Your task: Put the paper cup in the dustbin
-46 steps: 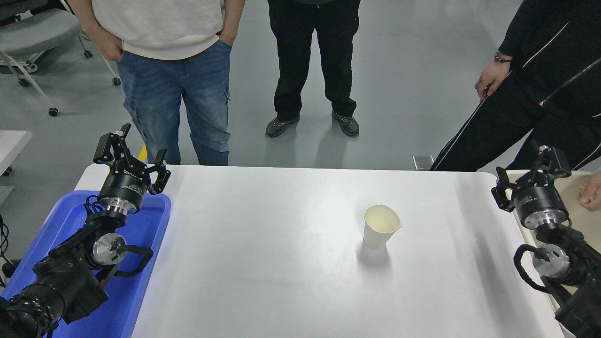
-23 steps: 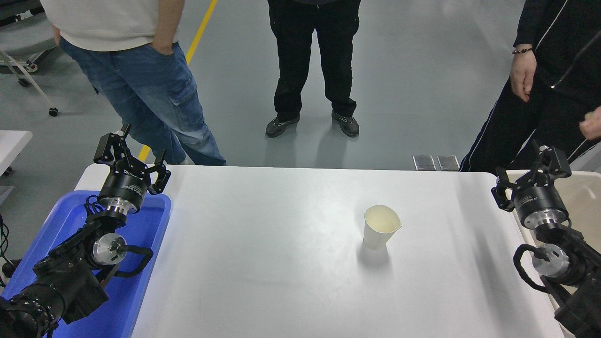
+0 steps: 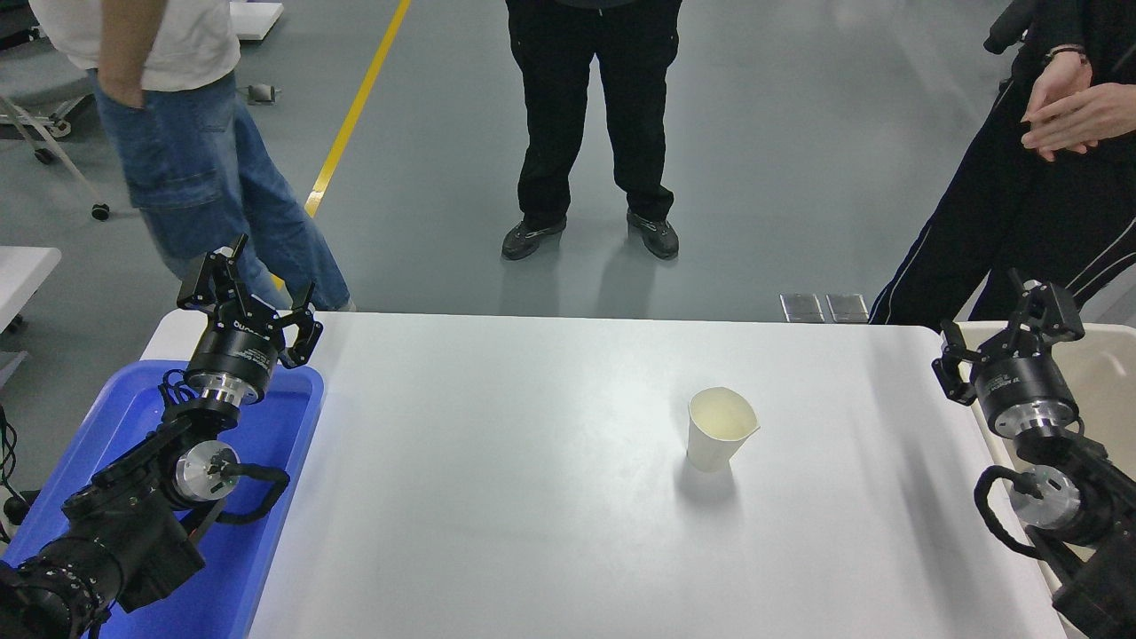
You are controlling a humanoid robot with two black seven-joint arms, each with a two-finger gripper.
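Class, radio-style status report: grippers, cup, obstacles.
Left gripper open, parked over blue tray. Right gripper open, by dustbin. Paper cup upright mid-table, untouched. Path between clear.

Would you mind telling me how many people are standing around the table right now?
3, all only partly in frame. One in blue jeans at the far left, one in black trousers at the far middle, one in black at the far right.

1. Left arm enters from the lower left corner, forearm angled up and away. Left gripper (image 3: pixel 248 297) points away, fingers spread apart, nothing between them.
2. Right arm enters at the right edge. Right gripper (image 3: pixel 1007 333) fingers spread, holding nothing.
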